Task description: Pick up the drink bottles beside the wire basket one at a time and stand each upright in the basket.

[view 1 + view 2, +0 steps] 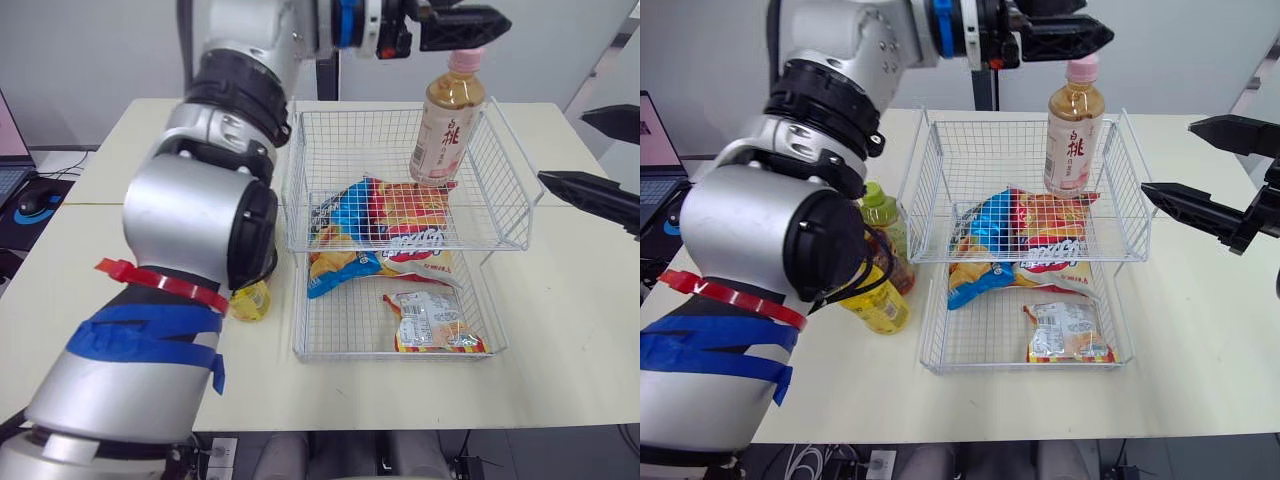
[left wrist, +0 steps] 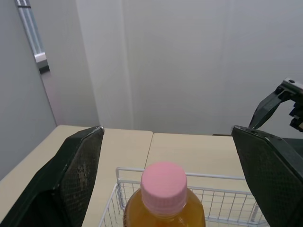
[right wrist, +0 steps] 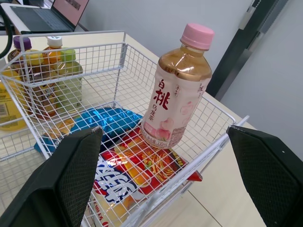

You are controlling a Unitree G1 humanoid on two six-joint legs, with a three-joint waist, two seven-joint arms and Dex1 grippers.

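In the far right corner of the wire basket's (image 1: 915, 215) upper tier, a peach tea bottle (image 1: 448, 125) is seen standing upright. The left tool (image 2: 166, 132) is held just above its cap, opened wide and released. The right tool (image 1: 1167, 158) is likewise spread and empty, just beside the basket. This placement is judged finished. Next, one of the remaining bottles (image 1: 878, 290) on the table (image 1: 560, 330) should be fetched.

Pale tables against a plain white wall.
You're looking at two cream tabletops (image 1: 560, 330) pushed together (a seam (image 1: 100, 204) runs left to right between them). The white wall (image 2: 189, 61) rises beyond the far edge with a dark post (image 1: 987, 90) before it. A laptop (image 1: 8, 130) and mouse (image 1: 35, 203) sit off the left side.
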